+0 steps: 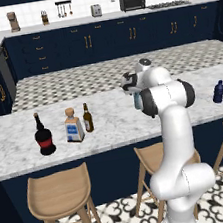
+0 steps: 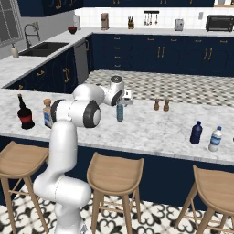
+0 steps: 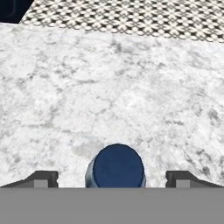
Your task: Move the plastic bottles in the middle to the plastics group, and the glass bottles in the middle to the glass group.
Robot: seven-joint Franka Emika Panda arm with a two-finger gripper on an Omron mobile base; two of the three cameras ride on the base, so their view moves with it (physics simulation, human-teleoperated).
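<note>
Marble island surface (image 2: 151,132) ran across dark-blue kitchen. Slim light-blue bottle (image 2: 119,111) stood upright mid-surface, its dark cap (image 3: 116,166) between my fingertips (image 3: 43,178). My tool (image 2: 122,101) hung directly over it, jaws wide, touching nothing. Navy bottle (image 2: 196,132) stood just beside pale blue-and-white bottle (image 2: 215,139); brown bottle (image 1: 87,118) near square bottle (image 1: 73,126), black bottle (image 1: 44,135). Step, I judged: grasping last plastic. Next: descend, close below cap, carry to the plastics.

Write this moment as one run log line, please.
gripper: open, above light blue bottle, cap between fingers | amber beer bottle: beside glass group | navy bottle: beside plastics group
</note>
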